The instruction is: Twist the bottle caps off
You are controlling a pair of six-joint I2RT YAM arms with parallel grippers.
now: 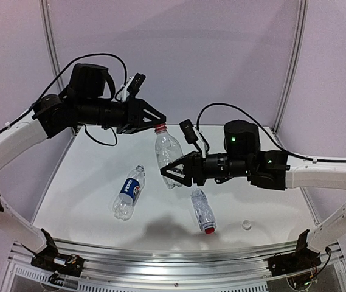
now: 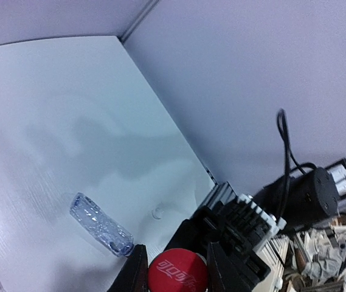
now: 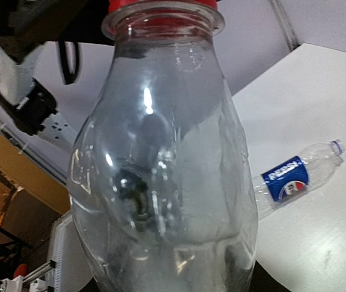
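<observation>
At the centre, a clear middle bottle (image 1: 168,153) wears a red cap (image 2: 177,272) printed with white script. At 7 o'clock from it is a clear labelled bottle (image 1: 129,191), its label (image 3: 285,179) blue with white lettering. At 5 o'clock is a clear ribbed bottle (image 1: 202,207) with a second red cap (image 1: 209,230). At 4 o'clock is a whitish cap (image 1: 246,224). The table (image 1: 87,182) is white. The left arm (image 1: 14,143) and right arm (image 1: 325,173) are white, black toward the wrists. The walls (image 1: 221,48) are pale lilac.
</observation>
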